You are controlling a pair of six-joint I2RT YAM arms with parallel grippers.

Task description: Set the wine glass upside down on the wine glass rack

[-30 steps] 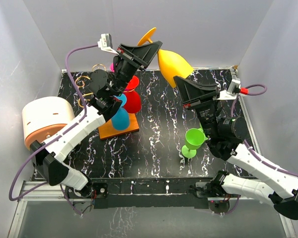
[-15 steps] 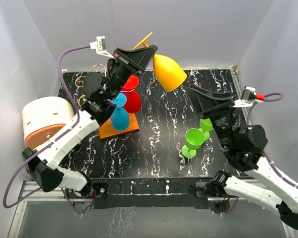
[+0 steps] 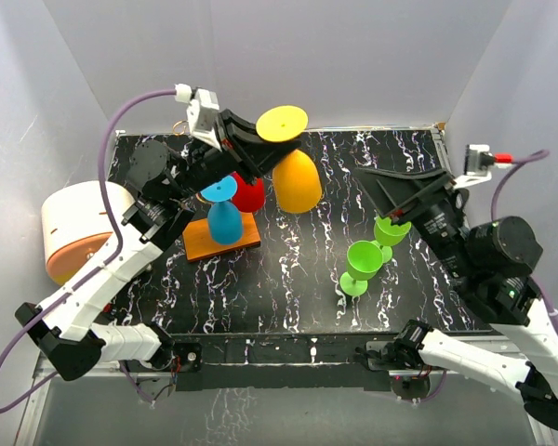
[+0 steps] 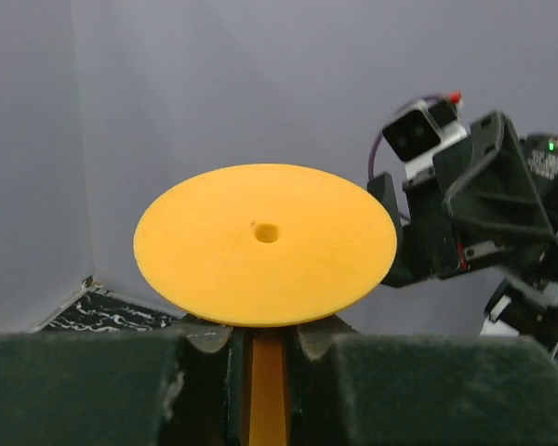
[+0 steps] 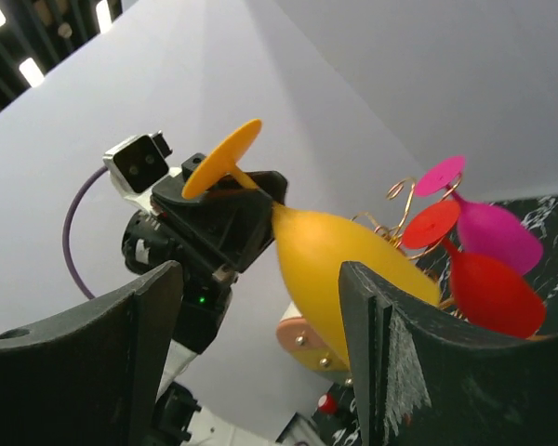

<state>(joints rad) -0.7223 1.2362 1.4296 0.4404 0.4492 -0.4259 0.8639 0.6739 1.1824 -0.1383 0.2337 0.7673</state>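
The yellow wine glass [image 3: 298,181] hangs upside down in the air, its round foot [image 3: 282,123] on top. My left gripper [image 3: 272,149] is shut on its stem just under the foot. In the left wrist view the stem [image 4: 265,390] runs between the fingers below the foot [image 4: 265,243]. The wine glass rack [image 3: 205,246] stands to the left of the held glass, its orange base on the table. Blue [image 3: 225,218] and red [image 3: 249,193] glasses hang on it. My right gripper [image 3: 405,192] stands open to the right, apart from the glass. Its wrist view shows the yellow bowl [image 5: 344,269] beyond its fingers.
Two green wine glasses [image 3: 363,260] [image 3: 391,230] stand on the table under the right arm. A peach cylinder [image 3: 74,232] sits at the left edge. A pink glass [image 5: 498,237] hangs at the back of the rack's gold wire [image 5: 400,200]. Grey walls enclose the table.
The right gripper let go of the yellow bowl, opened and drew back to the right. The left arm turned the glass foot-up and swung it toward the front, still high above the table.
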